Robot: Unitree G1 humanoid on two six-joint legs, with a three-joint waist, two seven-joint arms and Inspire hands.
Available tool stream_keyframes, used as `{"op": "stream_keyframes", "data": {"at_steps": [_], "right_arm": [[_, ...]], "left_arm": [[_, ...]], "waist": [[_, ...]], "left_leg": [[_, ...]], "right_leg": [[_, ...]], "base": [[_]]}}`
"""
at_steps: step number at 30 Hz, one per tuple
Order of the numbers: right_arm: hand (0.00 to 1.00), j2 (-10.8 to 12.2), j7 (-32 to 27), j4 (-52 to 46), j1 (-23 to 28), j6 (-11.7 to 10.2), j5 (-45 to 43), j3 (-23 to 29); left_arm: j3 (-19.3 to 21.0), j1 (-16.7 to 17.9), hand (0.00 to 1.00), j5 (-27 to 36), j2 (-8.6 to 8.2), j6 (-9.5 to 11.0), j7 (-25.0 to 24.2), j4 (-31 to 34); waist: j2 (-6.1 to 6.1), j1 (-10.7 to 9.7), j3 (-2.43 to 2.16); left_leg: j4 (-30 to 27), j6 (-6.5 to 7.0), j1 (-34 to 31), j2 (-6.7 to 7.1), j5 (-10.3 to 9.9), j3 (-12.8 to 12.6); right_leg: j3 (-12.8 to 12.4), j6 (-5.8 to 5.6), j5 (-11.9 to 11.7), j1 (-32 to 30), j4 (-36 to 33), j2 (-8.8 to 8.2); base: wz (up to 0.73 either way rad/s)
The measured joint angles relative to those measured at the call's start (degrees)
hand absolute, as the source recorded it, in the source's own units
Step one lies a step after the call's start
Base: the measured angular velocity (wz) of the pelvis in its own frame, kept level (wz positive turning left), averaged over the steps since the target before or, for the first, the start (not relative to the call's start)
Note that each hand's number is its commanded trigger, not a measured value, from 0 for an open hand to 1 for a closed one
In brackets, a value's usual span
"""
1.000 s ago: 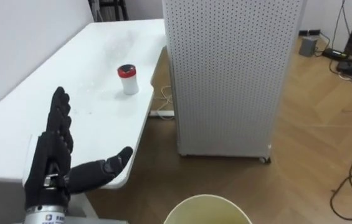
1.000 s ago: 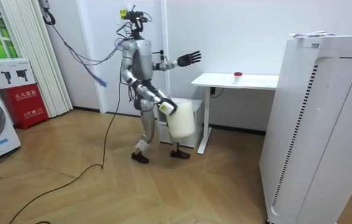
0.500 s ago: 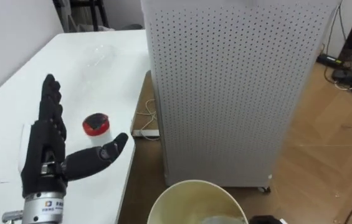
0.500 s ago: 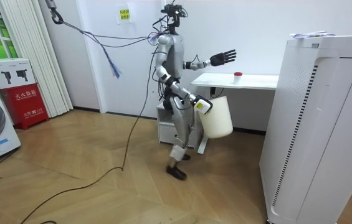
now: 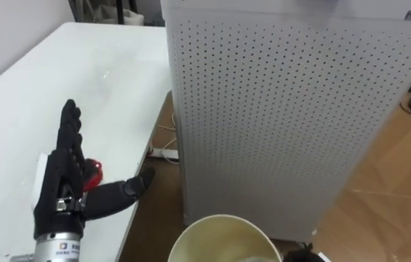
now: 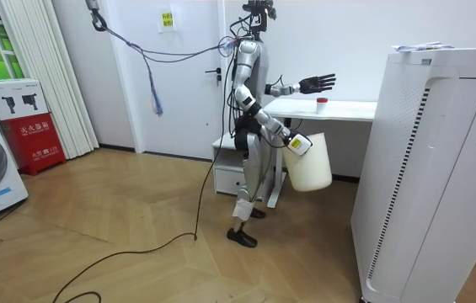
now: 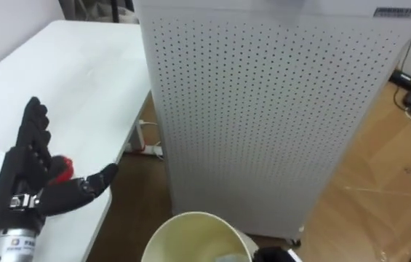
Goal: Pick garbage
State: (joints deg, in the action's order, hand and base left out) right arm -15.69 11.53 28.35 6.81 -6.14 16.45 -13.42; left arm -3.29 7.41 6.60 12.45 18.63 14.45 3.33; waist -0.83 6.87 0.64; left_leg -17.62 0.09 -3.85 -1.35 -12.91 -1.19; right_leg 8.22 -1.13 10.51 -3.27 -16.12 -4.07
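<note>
— Now, from the left eye?

— Black left hand low on the left, raised over the near edge of the white flat table. Fingers straight and close together, thumb out to the side, clasping nothing. Small white container with a red cap standing on the table just behind the palm, mostly hidden, a patch of red showing between fingers and thumb. Not touching.

— And further right?

— Tall white perforated metal cabinet on the wooden floor, just beside the table's end. At the bottom edge, the mouth of a cream round plastic bin.

— Then the room view?

— Standing at the table's end, one foot behind the other, turned toward the room view's right. Left arm stretched level over the tabletop, left hand with fingers extended, well above the container and a little short of it. Bin hanging tilted at hip height by the right hand; fingers there closed on it. Cabinet large in the foreground, close beside the table.

— Lastly, the right eye?

— Same layout: left hand spread and empty, the red cap peeking out beside the fingers, cabinet behind, bin rim at the bottom.
</note>
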Motion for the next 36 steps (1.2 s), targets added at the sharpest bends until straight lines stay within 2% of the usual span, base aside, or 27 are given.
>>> {"op": "stream_keyframes", "data": {"at_steps": [10,16,19,21,23,30,36], "right_arm": [[1.00,-0.14,3.33,0.00,0.03,-0.07,-2.56,0.10],[1.00,-0.05,5.62,0.00,0.07,-0.07,-2.56,0.08],[1.00,-0.06,6.13,0.00,0.07,-0.28,-2.55,-0.01],[1.00,-0.09,6.20,0.01,0.17,-0.57,-2.52,-0.36],[1.00,-0.12,6.20,0.01,0.20,-0.67,-2.52,-0.85],[1.00,-0.20,6.17,0.01,0.25,-0.88,-2.46,-2.43],[1.00,-0.27,6.83,0.02,0.25,-0.88,-2.46,-3.35]], "left_arm": [[0.88,1.62,0.00,-1.26,-0.01,0.00,-0.63,0.53],[1.42,3.56,0.00,-1.22,0.02,0.11,-0.66,4.91],[2.52,3.96,0.00,-1.33,0.05,0.79,0.21,7.04],[3.41,4.01,0.00,-1.47,0.21,2.21,1.81,7.64],[3.46,4.05,0.00,-1.83,0.21,2.80,2.96,7.78],[3.26,4.20,0.00,-1.83,0.30,3.02,6.42,7.90],[3.16,6.17,0.00,-1.79,0.29,3.06,6.37,7.88]], "waist": [[0.22,0.05,0.00],[0.31,1.17,-0.04],[0.57,1.77,-0.20],[0.72,2.74,-0.30],[0.72,3.11,-0.30],[0.61,4.34,-0.25],[0.35,4.35,-0.12]], "left_leg": [[2.07,-0.18,2.50,0.08,0.10,0.43],[2.10,-0.24,2.33,0.18,0.11,1.34],[2.09,-0.40,2.00,0.21,0.21,1.90],[2.10,-0.50,1.96,0.21,0.28,2.27],[2.11,-0.51,2.06,0.22,0.29,2.57],[2.25,-0.52,2.30,0.34,0.29,2.99],[2.30,-0.52,2.30,0.34,0.29,2.99]], "right_leg": [[0.62,0.00,0.00,2.50,1.67,0.47],[1.50,0.01,-0.01,2.65,1.62,0.47],[2.22,0.02,-0.01,2.65,1.92,0.49],[2.84,0.10,-0.06,3.00,2.47,0.53],[3.21,0.10,-0.06,3.38,2.69,0.55],[3.88,0.10,-0.06,4.26,3.50,0.52],[4.24,0.10,-0.06,4.29,3.52,0.45]], "base": [[0.01],[0.05],[0.11],[0.10],[0.11],[0.04],[0.00]]}}
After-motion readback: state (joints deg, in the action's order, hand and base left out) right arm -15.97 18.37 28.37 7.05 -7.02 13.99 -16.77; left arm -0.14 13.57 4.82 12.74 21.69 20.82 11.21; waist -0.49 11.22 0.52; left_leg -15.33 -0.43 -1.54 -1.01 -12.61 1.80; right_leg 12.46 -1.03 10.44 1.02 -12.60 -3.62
